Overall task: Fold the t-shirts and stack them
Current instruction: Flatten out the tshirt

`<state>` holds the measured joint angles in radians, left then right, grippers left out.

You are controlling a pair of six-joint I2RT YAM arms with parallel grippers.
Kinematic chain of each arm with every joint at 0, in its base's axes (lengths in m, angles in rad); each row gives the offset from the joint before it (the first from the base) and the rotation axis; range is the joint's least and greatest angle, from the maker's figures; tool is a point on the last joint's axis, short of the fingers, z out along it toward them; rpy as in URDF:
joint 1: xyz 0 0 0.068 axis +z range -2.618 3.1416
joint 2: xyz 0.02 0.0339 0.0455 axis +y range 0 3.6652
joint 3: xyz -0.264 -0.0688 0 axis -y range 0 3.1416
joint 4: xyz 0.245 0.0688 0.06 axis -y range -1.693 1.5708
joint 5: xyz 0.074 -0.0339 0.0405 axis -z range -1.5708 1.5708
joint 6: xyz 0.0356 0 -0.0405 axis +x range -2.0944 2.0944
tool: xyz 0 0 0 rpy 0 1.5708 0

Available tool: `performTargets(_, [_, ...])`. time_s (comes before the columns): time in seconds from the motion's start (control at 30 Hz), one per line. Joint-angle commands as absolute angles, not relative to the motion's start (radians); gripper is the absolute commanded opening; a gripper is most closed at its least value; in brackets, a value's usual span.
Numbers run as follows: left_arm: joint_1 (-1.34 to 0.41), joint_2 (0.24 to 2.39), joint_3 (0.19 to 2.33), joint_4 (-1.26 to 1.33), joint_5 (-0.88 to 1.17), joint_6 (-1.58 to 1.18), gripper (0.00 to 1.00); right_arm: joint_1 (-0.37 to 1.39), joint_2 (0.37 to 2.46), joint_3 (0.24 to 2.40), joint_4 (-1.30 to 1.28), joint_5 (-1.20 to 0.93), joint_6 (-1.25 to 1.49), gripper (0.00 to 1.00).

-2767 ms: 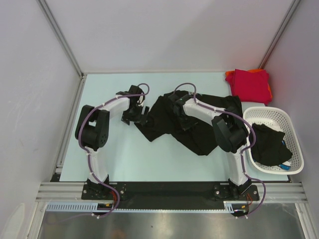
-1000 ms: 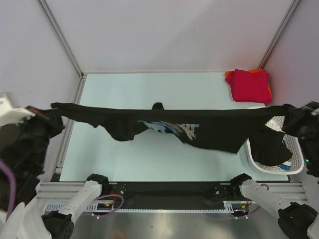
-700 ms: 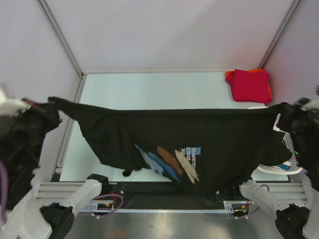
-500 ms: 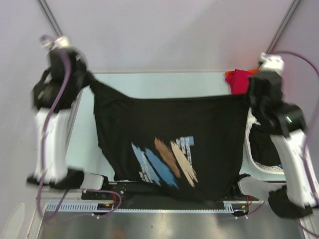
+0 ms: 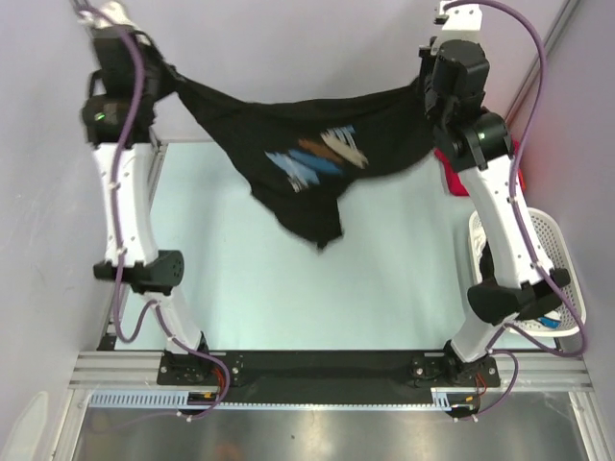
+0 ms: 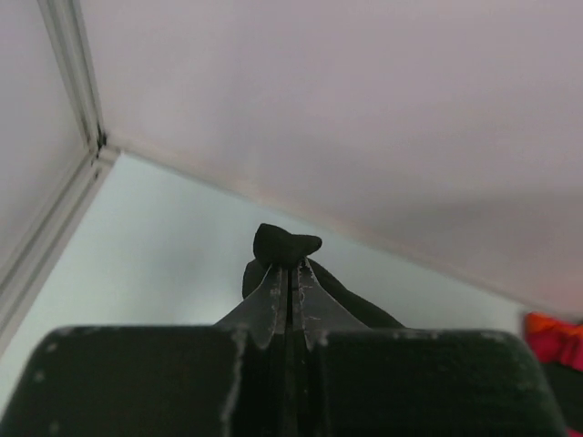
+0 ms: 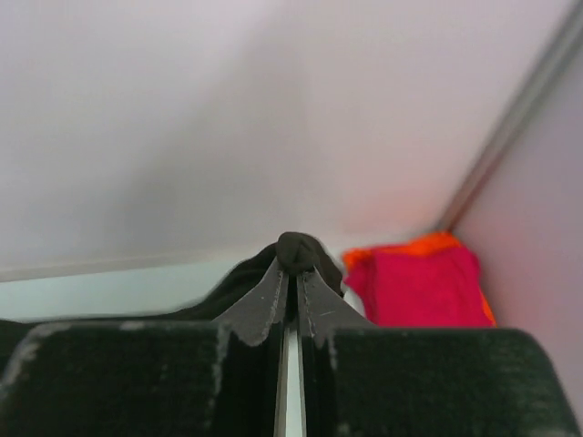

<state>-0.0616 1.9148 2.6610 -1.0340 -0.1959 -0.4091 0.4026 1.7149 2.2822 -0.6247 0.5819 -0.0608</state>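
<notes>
My left end effector (image 6: 290, 268) and right end effector (image 7: 290, 266) clamp the black t-shirt (image 5: 307, 144) aloft, unfolded; crimson and orange stack (image 7: 414, 291) lies beyond the basket (image 5: 567, 279).

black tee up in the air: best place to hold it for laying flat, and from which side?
Its two upper corners, each from its outer side, as now: the left gripper and right gripper are each shut on a bunched corner. The black t-shirt spans between them with its lower part hanging free, so it should lay down spread.
</notes>
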Motion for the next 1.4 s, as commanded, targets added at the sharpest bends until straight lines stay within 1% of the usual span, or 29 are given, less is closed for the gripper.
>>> performTargets(0.0, [-0.015, 1.755, 2.782, -0.888, -0.132, -0.397, 0.00, 0.549, 1.574, 2.304, -0.398, 0.626, -0.238, 0.00])
performTargets(0.13, [-0.014, 1.723, 2.761, -0.861, -0.077, -0.399, 0.00, 0.612, 1.413, 2.128, -0.301, 0.678, -0.298, 0.00])
performTargets(0.17, [-0.015, 1.707, 2.662, -0.868, -0.046, -0.402, 0.00, 0.612, 1.384, 2.033, -0.305, 0.698, -0.275, 0.00])
performTargets(0.23, [-0.041, 1.652, 2.524, -0.887, -0.046, -0.413, 0.00, 0.604, 1.295, 1.924, -0.346, 0.739, -0.246, 0.00])
performTargets(0.27, [-0.060, 1.632, 2.370, -0.912, -0.075, -0.411, 0.00, 0.603, 1.261, 1.798, -0.363, 0.752, -0.223, 0.00])
performTargets(0.33, [-0.129, 1.536, 2.166, -0.888, -0.132, -0.419, 0.00, 0.591, 1.172, 1.676, -0.419, 0.771, -0.131, 0.00])
performTargets(0.37, [-0.139, 1.457, 1.938, -0.868, -0.133, -0.431, 0.00, 0.585, 1.145, 1.564, -0.437, 0.778, -0.088, 0.00])
performTargets(0.43, [-0.137, 1.390, 1.734, -0.854, -0.108, -0.504, 0.00, 0.560, 1.068, 1.449, -0.485, 0.784, -0.005, 0.00])
performTargets(0.47, [-0.137, 1.343, 1.577, -0.856, -0.088, -0.514, 0.00, 0.555, 1.046, 1.404, -0.501, 0.798, 0.030, 0.00])
performTargets(0.5, [-0.137, 1.324, 1.509, -0.873, -0.056, -0.532, 0.00, 0.539, 1.025, 1.328, -0.546, 0.790, 0.101, 0.00])
performTargets(0.53, [-0.141, 1.304, 1.458, -0.929, -0.054, -0.567, 0.00, 0.523, 0.996, 1.306, -0.592, 0.773, 0.142, 0.00])
performTargets(0.57, [-0.146, 1.242, 1.343, -0.931, -0.046, -0.571, 0.00, 0.509, 0.979, 1.277, -0.626, 0.753, 0.164, 0.00])
performTargets(0.63, [-0.155, 1.152, 1.269, -0.943, -0.089, -0.606, 0.00, 0.521, 0.927, 1.258, -0.715, 0.756, 0.237, 0.00])
performTargets(0.67, [-0.153, 1.070, 1.259, -0.953, -0.115, -0.610, 0.00, 0.537, 0.908, 1.261, -0.729, 0.753, 0.239, 0.00])
performTargets(0.73, [-0.152, 1.017, 1.323, -1.009, -0.196, -0.604, 0.00, 0.554, 0.885, 1.343, -0.770, 0.749, 0.236, 0.00])
performTargets(0.77, [-0.153, 1.011, 1.447, -1.038, -0.221, -0.595, 0.00, 0.558, 0.888, 1.388, -0.802, 0.747, 0.226, 0.00])
performTargets(0.8, [-0.152, 1.020, 1.522, -1.067, -0.245, -0.572, 0.00, 0.561, 0.897, 1.446, -0.817, 0.727, 0.209, 0.00])
performTargets(0.83, [-0.153, 1.035, 1.599, -1.116, -0.262, -0.562, 0.00, 0.563, 0.913, 1.556, -0.836, 0.718, 0.186, 0.00])
performTargets(0.87, [-0.153, 1.070, 1.750, -1.140, -0.264, -0.552, 0.00, 0.566, 0.949, 1.628, -0.879, 0.703, 0.177, 0.00])
performTargets(0.9, [-0.153, 1.087, 1.823, -1.159, -0.262, -0.542, 0.00, 0.575, 0.969, 1.687, -0.906, 0.684, 0.170, 0.00])
performTargets(0.93, [-0.155, 1.101, 1.885, -1.195, -0.249, -0.538, 0.00, 0.581, 0.986, 1.797, -0.937, 0.678, 0.172, 0.00])
performTargets(0.97, [-0.155, 1.115, 1.973, -1.207, -0.242, -0.534, 0.00, 0.586, 1.006, 1.834, -0.986, 0.669, 0.176, 0.00])
performTargets(1.07, [-0.156, 1.077, 1.996, -1.227, -0.222, -0.525, 0.00, 0.589, 1.003, 1.900, -1.061, 0.641, 0.207, 0.00])
performTargets(1.23, [-0.156, 0.958, 1.951, -1.287, -0.201, -0.502, 0.00, 0.583, 0.921, 1.887, -1.186, 0.603, 0.273, 0.00])
performTargets(1.3, [-0.155, 0.925, 1.962, -1.308, -0.196, -0.494, 0.00, 0.559, 0.890, 1.907, -1.248, 0.556, 0.279, 0.00])
performTargets(1.37, [-0.155, 0.896, 1.980, -1.316, -0.175, -0.486, 0.00, 0.465, 0.871, 1.917, -1.285, 0.475, 0.249, 0.00])
